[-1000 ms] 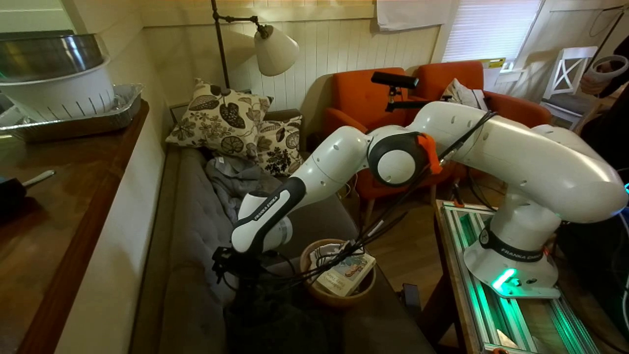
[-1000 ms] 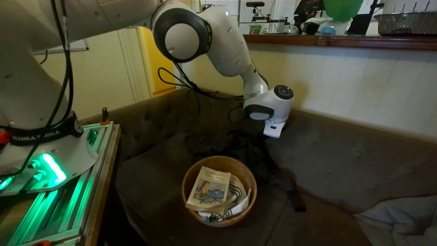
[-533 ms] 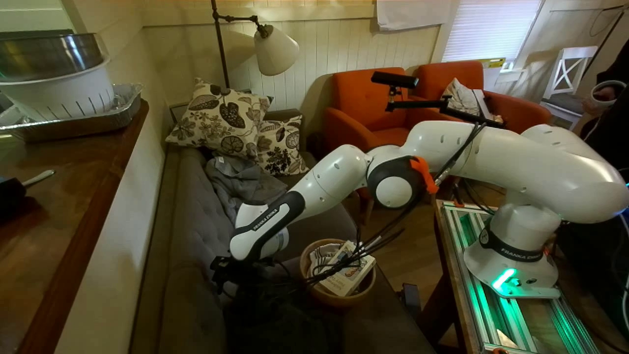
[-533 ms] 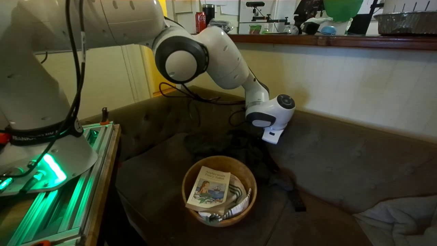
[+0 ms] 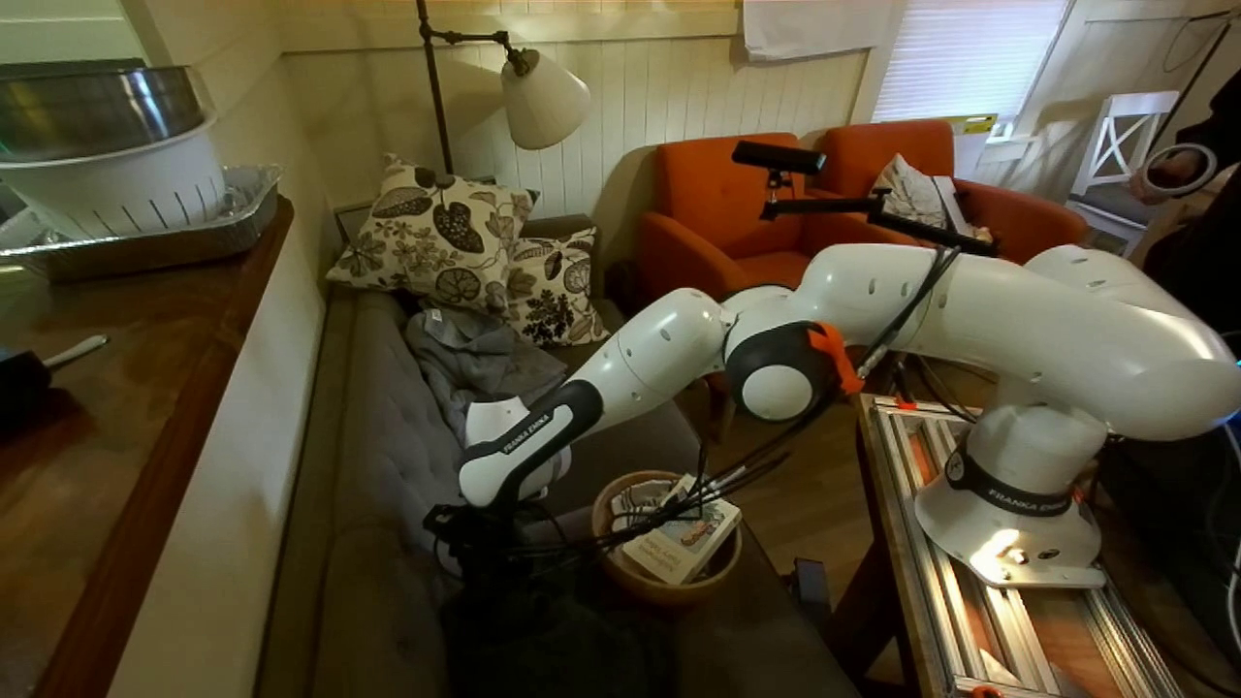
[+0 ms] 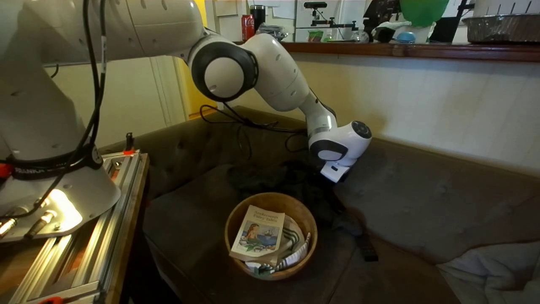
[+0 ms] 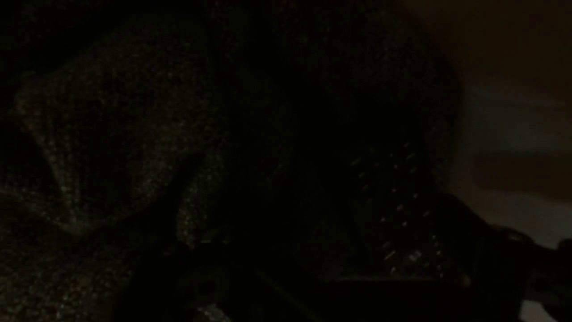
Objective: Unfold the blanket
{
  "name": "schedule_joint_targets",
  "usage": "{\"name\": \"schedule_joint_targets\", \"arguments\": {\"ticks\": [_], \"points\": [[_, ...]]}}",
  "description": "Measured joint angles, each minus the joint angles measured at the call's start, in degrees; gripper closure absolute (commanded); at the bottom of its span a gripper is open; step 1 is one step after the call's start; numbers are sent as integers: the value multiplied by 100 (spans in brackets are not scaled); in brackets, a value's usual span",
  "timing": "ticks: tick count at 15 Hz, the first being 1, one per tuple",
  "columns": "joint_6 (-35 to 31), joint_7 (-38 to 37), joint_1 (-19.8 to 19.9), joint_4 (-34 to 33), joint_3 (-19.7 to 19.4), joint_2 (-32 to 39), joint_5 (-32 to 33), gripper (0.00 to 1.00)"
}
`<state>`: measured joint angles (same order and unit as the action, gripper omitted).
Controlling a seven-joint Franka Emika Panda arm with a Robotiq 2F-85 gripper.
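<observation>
In an exterior view, the dark, crumpled fabric blanket (image 6: 257, 177) lies on the brown-grey tufted sofa (image 6: 405, 190), at twelve o'clock of the round wooden bowl (image 6: 291, 203). From the black robot gripper (image 5: 475, 553), it spreads toward five o'clock. The wrist view is very dark; the gripper is apart, but I cannot tell whether it is holding cloth.

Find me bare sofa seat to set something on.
In an exterior view, the seat is bare between wooden bowl and robot table, and between remote-like object and grey cloth. Crowded: behind the bowl, with dark blanket and arm.
</observation>
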<state>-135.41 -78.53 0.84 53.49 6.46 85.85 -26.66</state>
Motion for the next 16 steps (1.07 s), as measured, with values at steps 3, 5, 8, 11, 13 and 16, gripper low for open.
{"name": "schedule_joint_targets", "arguments": {"ticks": [3, 5, 8, 11, 13, 16], "points": [[49, -339, 19, -1, -79, -3, 0, 0], [-152, -440, -11, 0, -78, -3, 0, 0], [-406, -579, -111, 0, -87, -3, 0, 0], [-427, -764, -227, 4, -184, -2, 50, 0], [-385, -829, -292, 21, -266, -2, 131, 0], [-386, -885, -376, 37, -392, -2, 300, 0]]}}
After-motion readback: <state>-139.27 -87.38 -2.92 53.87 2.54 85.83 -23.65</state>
